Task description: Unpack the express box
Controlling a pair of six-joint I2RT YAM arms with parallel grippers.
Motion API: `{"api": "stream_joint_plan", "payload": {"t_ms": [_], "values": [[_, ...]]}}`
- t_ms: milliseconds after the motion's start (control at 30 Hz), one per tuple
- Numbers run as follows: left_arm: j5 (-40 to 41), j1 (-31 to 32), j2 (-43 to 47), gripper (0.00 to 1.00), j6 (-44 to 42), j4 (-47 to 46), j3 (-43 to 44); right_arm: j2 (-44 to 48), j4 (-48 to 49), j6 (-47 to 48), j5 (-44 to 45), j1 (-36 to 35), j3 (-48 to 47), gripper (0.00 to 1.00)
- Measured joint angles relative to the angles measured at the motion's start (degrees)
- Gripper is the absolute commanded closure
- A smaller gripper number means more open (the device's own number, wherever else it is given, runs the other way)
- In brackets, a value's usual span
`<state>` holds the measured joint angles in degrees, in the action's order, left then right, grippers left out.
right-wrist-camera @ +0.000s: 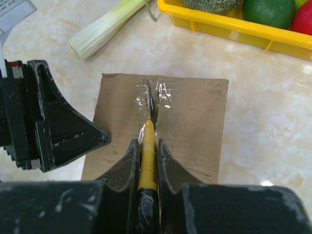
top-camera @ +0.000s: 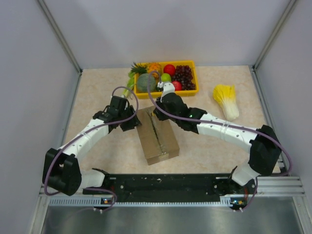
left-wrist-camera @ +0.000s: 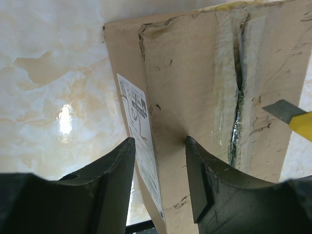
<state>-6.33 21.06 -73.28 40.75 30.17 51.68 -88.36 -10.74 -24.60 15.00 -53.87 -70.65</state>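
Observation:
The express box is a brown carton lying flat mid-table, with a taped seam along its top. My right gripper is shut on a yellow utility knife, whose blade tip is held above the taped seam near the box's far end. My left gripper is open and straddles the box's left top edge. One finger is over the top and the other beside the white label. The knife blade shows at the right of the left wrist view. In the top view the left gripper and right gripper are near each other at the box's far end, with a gap between them.
A yellow tray of fruit stands just behind the box, also in the right wrist view. A green stalk lies left of it. A yellow-white cabbage lies at the right. The table has side walls.

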Motion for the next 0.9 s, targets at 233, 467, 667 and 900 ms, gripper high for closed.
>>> {"api": "stream_joint_plan", "payload": {"t_ms": [233, 467, 667, 900], "values": [[0.0, -0.5, -1.2, 0.54, 0.0, -0.9, -0.7, -4.0, 1.8, 1.1, 1.5, 0.0, -2.0, 1.0], [-1.2, -1.0, -1.3, 0.56, 0.0, -1.7, -1.2, -6.1, 3.0, 2.2, 2.1, 0.0, -4.2, 1.0], [-2.4, -1.5, -1.7, 0.56, 0.0, -2.0, -1.2, -8.7, 4.0, 2.6, 3.1, 0.0, -5.6, 1.0], [-3.5, -2.1, -1.9, 0.57, -0.1, -2.1, -1.2, -9.8, 3.8, 2.6, 4.2, 0.0, -5.6, 1.0]]}}
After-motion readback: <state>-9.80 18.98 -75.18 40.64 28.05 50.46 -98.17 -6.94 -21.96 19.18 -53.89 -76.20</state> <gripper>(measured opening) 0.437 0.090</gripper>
